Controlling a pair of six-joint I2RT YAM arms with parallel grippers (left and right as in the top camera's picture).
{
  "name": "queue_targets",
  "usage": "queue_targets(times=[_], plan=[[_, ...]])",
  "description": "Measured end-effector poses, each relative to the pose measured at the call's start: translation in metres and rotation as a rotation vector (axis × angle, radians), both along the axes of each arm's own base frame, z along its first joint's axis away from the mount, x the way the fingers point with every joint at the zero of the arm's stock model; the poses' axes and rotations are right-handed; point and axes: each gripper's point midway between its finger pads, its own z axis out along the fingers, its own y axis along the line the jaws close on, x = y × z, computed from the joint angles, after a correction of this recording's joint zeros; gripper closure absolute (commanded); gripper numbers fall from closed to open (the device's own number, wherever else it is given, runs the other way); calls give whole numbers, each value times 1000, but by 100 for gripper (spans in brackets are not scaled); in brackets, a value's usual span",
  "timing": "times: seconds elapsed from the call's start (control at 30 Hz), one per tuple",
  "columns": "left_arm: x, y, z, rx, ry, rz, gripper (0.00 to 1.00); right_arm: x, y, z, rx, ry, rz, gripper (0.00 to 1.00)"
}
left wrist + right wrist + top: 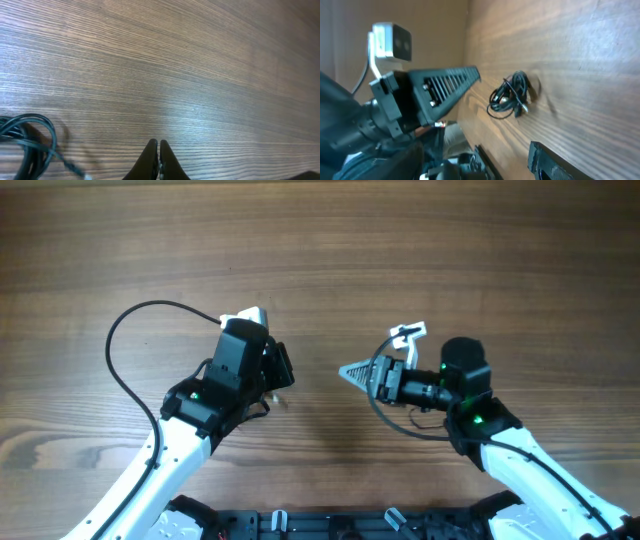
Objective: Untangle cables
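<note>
Cables (27, 150) coil left of the pressed-together, empty left claw (157, 146) — no clear axis; right claw (505, 110) spread (empty).

Non-task: just the table (320, 240), brown wood-grain top, grain running lengthwise, soft glare patch in left-wrist view.

On the brown wooden worktop (400, 240), the left arm (190, 405) reaches in from the lower left and the right arm (480, 415) from the lower right. The left jaws and right jaws face each other near the middle, apart. A thick black lead (111, 345) loops out left of the left arm. Thin dark cables (266, 400) peek out beside its wrist.
</note>
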Motion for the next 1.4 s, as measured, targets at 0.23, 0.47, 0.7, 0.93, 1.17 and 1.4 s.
queue_targets(times=[0.23, 0.47, 0.7, 0.93, 1.17, 1.4], plan=[[-33, 58, -34, 103, 241, 307, 0, -6, 4, -23, -85, 72, -45, 25], [-42, 116, -42, 74, 331, 720, 25, 3, -4, -34, -137, 88, -116, 21], [-40, 138, -59, 48, 409, 857, 27, 4, -8, -40, -168, 83, -133, 18], [-49, 124, -93, 37, 587, 844, 55, 1, -10, -46, -198, 80, -122, 14], [-63, 116, -106, 44, 696, 826, 46, 2, -11, -47, -212, 62, -122, 14], [-90, 124, -106, 127, 785, 842, 46, 3, -12, -48, -219, 60, -127, 13]])
